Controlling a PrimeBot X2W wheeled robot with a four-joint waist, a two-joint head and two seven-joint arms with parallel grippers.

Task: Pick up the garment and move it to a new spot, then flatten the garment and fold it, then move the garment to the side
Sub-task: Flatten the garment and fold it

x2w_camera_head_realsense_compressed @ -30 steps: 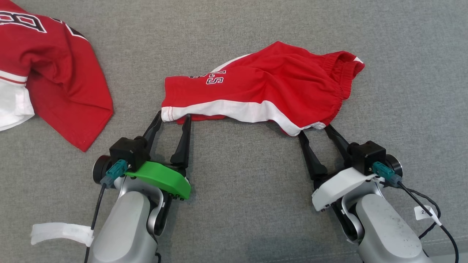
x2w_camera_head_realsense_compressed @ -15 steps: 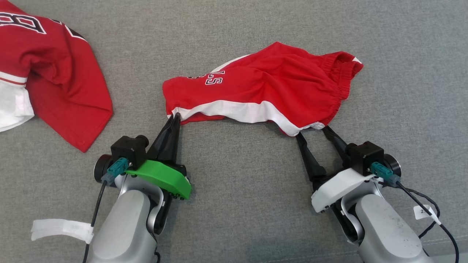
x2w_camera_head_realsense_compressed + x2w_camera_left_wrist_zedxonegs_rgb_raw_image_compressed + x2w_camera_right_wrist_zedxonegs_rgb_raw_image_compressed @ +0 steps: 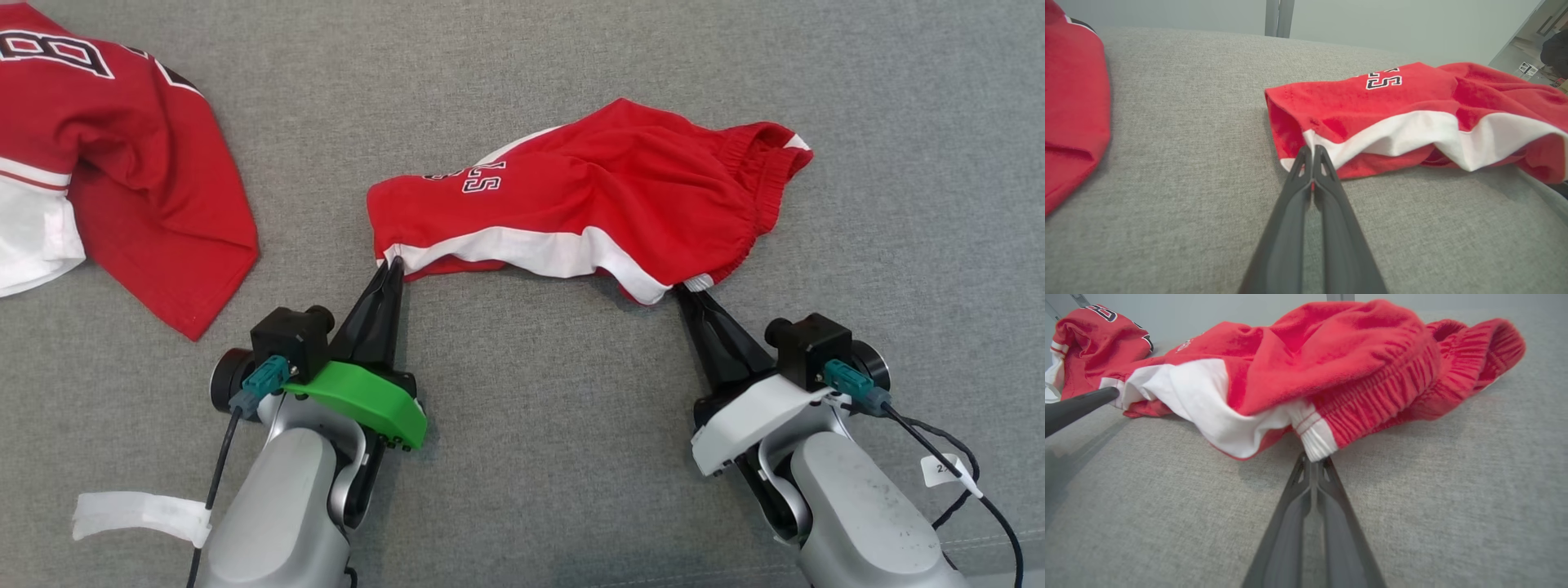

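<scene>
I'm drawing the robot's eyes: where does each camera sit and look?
Head view: on the head, looking down at red shorts on a grey cushion; both arms, left fingers and right fingers show.
Left wrist view: on the left wrist, looking along the left fingers at the shorts' hem.
Right wrist view: on the right wrist, looking along the right fingers at the waistband; the left fingers show too.
Shared: all three show the shorts and a red jersey.

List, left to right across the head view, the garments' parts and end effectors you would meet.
Red jersey → left end effector → red shorts' lettering → right end effector → red shorts' elastic waistband.
</scene>
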